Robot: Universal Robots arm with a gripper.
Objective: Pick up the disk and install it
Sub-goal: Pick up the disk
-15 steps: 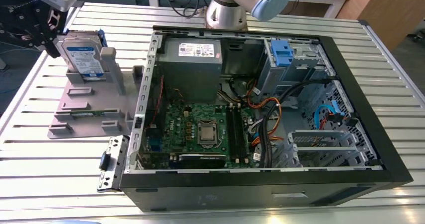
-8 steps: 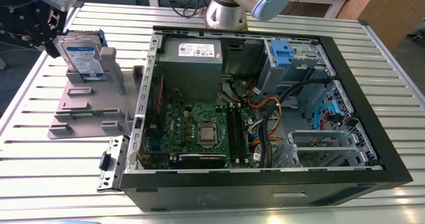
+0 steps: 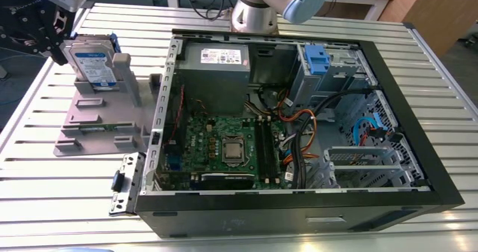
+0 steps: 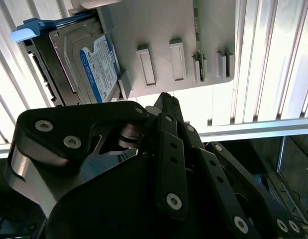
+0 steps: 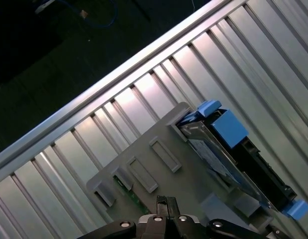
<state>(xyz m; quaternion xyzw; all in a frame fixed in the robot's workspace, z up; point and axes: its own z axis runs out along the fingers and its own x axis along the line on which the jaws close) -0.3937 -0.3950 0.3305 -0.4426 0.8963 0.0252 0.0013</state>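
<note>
Half-cropped hand (image 3: 52, 46) hangs beside the upright disk (image 3: 93, 67).

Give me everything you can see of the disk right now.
The disk is a flat silver-grey metal drive with a white and blue label, framed by a blue plastic bracket. It stands on edge, leaning slightly, slotted into a grey holder on the slatted table, to the exterior view's left of the open computer case. As far as shows, only the holder touches it. The gripper is close by but apart from it.
</note>
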